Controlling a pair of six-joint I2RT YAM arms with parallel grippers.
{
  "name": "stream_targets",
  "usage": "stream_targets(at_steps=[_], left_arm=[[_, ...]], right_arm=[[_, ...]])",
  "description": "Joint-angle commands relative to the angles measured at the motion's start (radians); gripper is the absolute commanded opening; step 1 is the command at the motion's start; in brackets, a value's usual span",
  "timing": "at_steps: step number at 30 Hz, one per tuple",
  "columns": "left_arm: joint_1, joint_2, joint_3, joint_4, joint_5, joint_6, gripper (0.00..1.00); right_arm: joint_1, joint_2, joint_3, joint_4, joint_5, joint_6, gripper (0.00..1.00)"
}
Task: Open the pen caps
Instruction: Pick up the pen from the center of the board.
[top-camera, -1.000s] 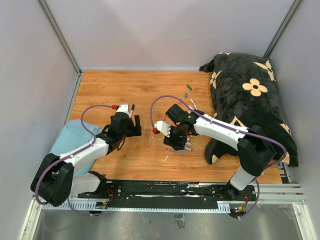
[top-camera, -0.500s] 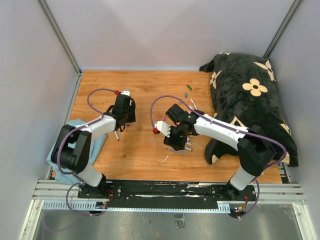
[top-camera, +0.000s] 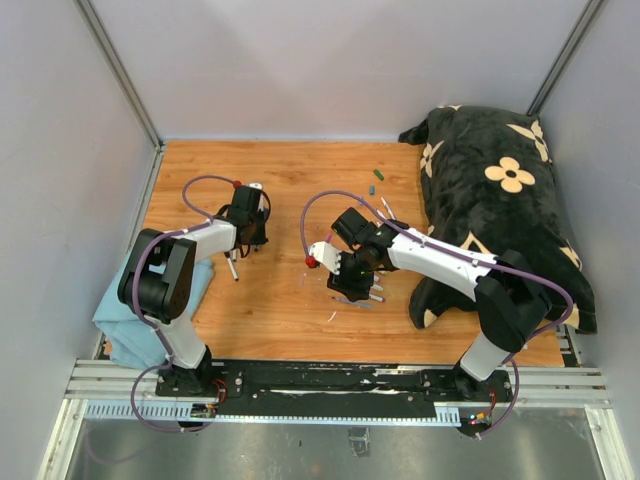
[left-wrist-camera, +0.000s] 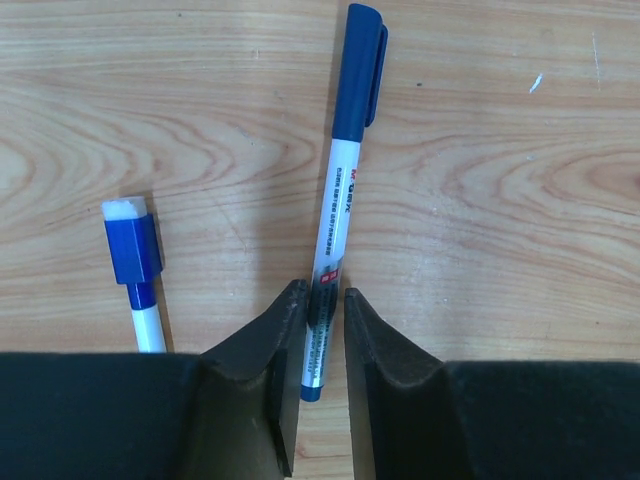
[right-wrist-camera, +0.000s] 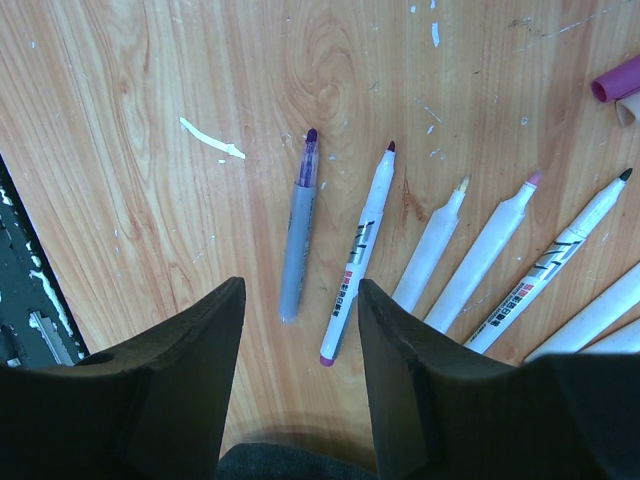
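Note:
In the left wrist view my left gripper (left-wrist-camera: 320, 292) is down on the wood, closing on the white barrel of a pen (left-wrist-camera: 338, 200). That pen's dark blue cap (left-wrist-camera: 360, 70) points away from me. A second pen with a blue cap (left-wrist-camera: 132, 250) lies to its left. My right gripper (right-wrist-camera: 300, 290) hangs open over several uncapped pens, with a grey one (right-wrist-camera: 298, 235) and a purple-tipped white one (right-wrist-camera: 358, 260) between its fingers. A loose purple cap (right-wrist-camera: 615, 78) lies at the far right. From above, loose green (top-camera: 379, 174) and blue (top-camera: 372, 188) caps lie farther back.
A black plush cushion with cream flowers (top-camera: 500, 200) fills the right side of the table. A light blue cloth (top-camera: 150, 290) lies at the left edge under the left arm. A white scrap (right-wrist-camera: 212, 138) and small flecks dot the wood.
The left arm has swung back and down, and its jaws have gone from wide open to nearly closed round the pen barrel. The right arm has not moved.

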Motion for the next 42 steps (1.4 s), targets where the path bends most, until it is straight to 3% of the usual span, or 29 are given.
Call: stream_targets(at_steps=[1, 12, 16, 20, 32, 42], left_arm=[[0.009, 0.016, 0.009, -0.021, 0.024, 0.007, 0.24], [0.012, 0.01, -0.009, -0.023, 0.039, -0.007, 0.16], [0.012, 0.005, -0.017, -0.024, 0.038, -0.015, 0.27], [0.013, 0.026, -0.008, -0.036, 0.036, -0.014, 0.29], [0.013, -0.033, -0.038, -0.02, 0.044, -0.019, 0.01], [0.006, -0.341, -0.248, 0.157, 0.206, -0.112, 0.0]], right_arm=[[-0.013, -0.027, 0.016, -0.024, -0.015, -0.012, 0.5], [-0.045, -0.068, 0.017, -0.022, -0.073, 0.002, 0.5], [-0.065, -0.085, 0.017, -0.022, -0.101, 0.006, 0.5], [-0.071, -0.092, 0.017, -0.022, -0.112, 0.006, 0.5], [-0.101, -0.118, 0.007, -0.005, -0.189, 0.03, 0.5], [-0.188, -0.207, -0.026, 0.071, -0.325, 0.1, 0.5]])
